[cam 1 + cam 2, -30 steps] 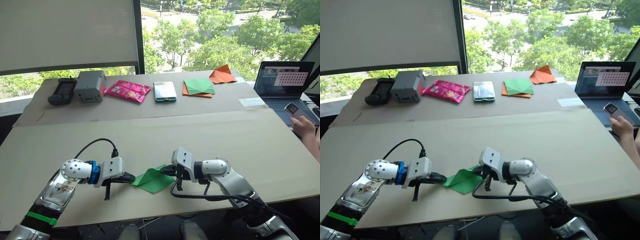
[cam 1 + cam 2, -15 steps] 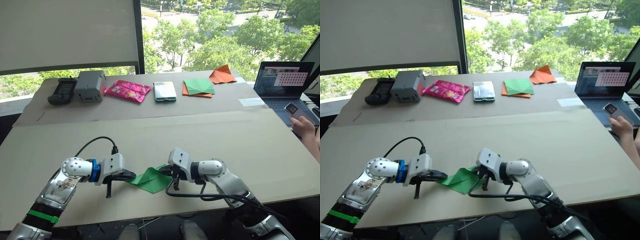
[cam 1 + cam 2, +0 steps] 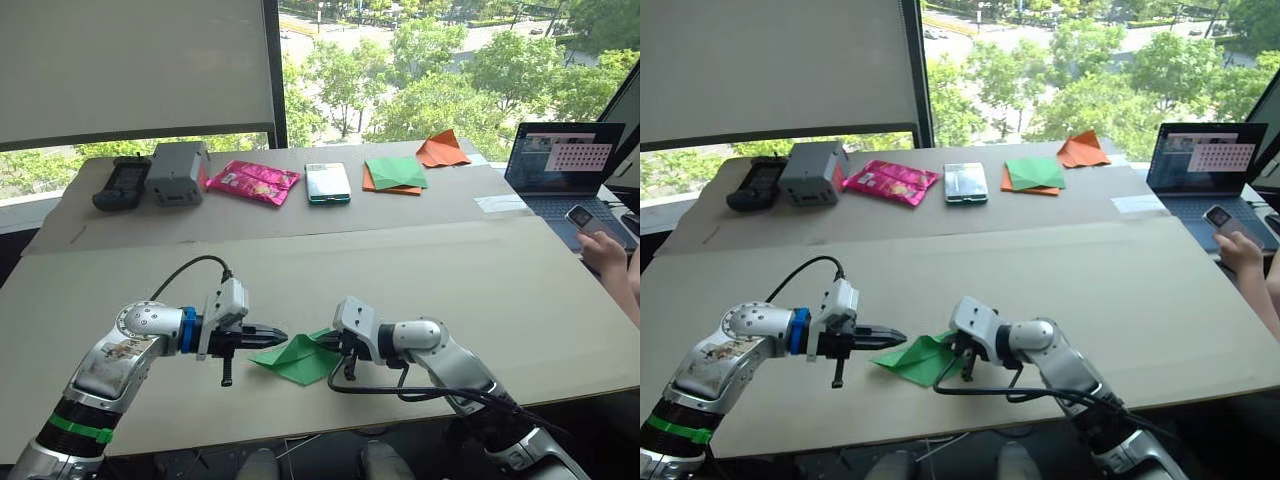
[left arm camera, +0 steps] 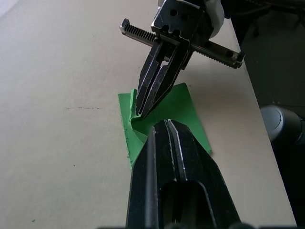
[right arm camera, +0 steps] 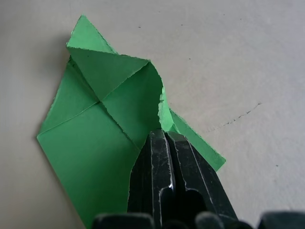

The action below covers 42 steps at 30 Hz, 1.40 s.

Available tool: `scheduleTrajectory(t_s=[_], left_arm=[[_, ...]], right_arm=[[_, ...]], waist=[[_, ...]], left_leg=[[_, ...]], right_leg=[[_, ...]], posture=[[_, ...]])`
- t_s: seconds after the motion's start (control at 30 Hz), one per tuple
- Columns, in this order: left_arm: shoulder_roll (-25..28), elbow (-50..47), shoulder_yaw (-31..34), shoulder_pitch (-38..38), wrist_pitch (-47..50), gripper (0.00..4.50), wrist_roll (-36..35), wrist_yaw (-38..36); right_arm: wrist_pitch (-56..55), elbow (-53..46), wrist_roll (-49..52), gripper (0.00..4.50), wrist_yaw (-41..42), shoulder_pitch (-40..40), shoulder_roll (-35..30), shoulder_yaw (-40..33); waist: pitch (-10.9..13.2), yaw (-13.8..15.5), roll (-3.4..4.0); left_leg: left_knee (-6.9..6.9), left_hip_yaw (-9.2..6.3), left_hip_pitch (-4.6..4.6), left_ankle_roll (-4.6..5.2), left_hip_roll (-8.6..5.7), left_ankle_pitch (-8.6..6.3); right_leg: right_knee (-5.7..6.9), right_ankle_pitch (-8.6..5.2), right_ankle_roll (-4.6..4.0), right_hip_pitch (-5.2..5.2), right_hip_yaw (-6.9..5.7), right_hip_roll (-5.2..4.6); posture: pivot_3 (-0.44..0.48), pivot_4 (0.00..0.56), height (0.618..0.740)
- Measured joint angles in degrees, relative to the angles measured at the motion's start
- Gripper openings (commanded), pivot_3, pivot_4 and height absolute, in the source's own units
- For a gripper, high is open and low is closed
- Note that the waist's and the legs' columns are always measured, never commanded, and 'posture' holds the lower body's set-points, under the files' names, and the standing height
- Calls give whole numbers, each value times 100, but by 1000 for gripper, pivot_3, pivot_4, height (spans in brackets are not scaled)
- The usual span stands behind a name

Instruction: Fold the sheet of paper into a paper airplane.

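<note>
step: mid-fold, flaps creased | sheet of paper (image 3: pixel 298 358) near table (image 3: pixel 480 290) edge, centre | R gripper (image 3: pixel 328 344) pinching its right flap | L gripper (image 3: pixel 272 335) pressed together, empty, above left corner | next: L needs to pin paper so R can fold

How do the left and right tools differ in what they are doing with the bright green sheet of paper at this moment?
The right tool is shut on a raised flap of the sheet of paper; the left tool is shut too but grips nothing. The right tool's tips meet the paper; the left tool's tips hang above its left edge. Both point inward at each other over the near part of the table.
</note>
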Motion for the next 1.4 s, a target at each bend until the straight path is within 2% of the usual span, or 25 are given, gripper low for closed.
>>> scheduleTrajectory(t_s=[0.6, 0.8, 1.1, 1.17, 1.3, 1.4], left_arm=[[-250, 794, -676, -45, -1054, 34, 1296, 312], [-314, 817, -695, -47, -1153, 0, 1358, 339], [-312, 831, -698, -57, -1203, 0, 1387, 320], [-311, 834, -699, -60, -1204, 0, 1389, 317], [-308, 835, -699, -61, -1205, 0, 1390, 313], [-296, 835, -698, -64, -1208, 0, 1399, 309]], right_arm=[[486, -286, 67, 0, -128, -35, 18, -57], [634, -329, 79, 1932, -367, -74, 90, -244], [749, -1020, 586, 1932, -460, -109, 252, -819], [775, -1148, 707, 1427, -469, -105, 282, -869], [770, -1321, 740, 93, -421, 140, 200, -619], [714, -1178, 599, 37, -404, 252, 166, -282]], waist=[[0, 22, 0], [0, 24, 0], [-1, 11, 2], [-1, 8, 2], [-1, 8, 2], [-1, 0, 1]], left_leg=[[0, 1, -4, 0, -1, 0], [0, 1, -4, 0, -1, 0], [-2, 0, -3, 6, -1, 4], [-3, 0, -3, 4, -1, 2], [-3, 0, -3, -1, 0, -1], [-2, 1, -3, -4, 0, -3]], right_leg=[[1, 0, 0, -1, 1, -2], [1, 0, 0, -2, 1, -2], [2, 0, 1, -1, 1, -1], [2, 0, 0, -2, 1, -1], [0, 0, 0, -2, 1, -2], [1, 0, 0, -5, 1, -3]], posture=[[0, 150, 732], [0, 150, 732], [0, 150, 732], [0, 150, 732], [0, 150, 732], [0, 150, 732]])
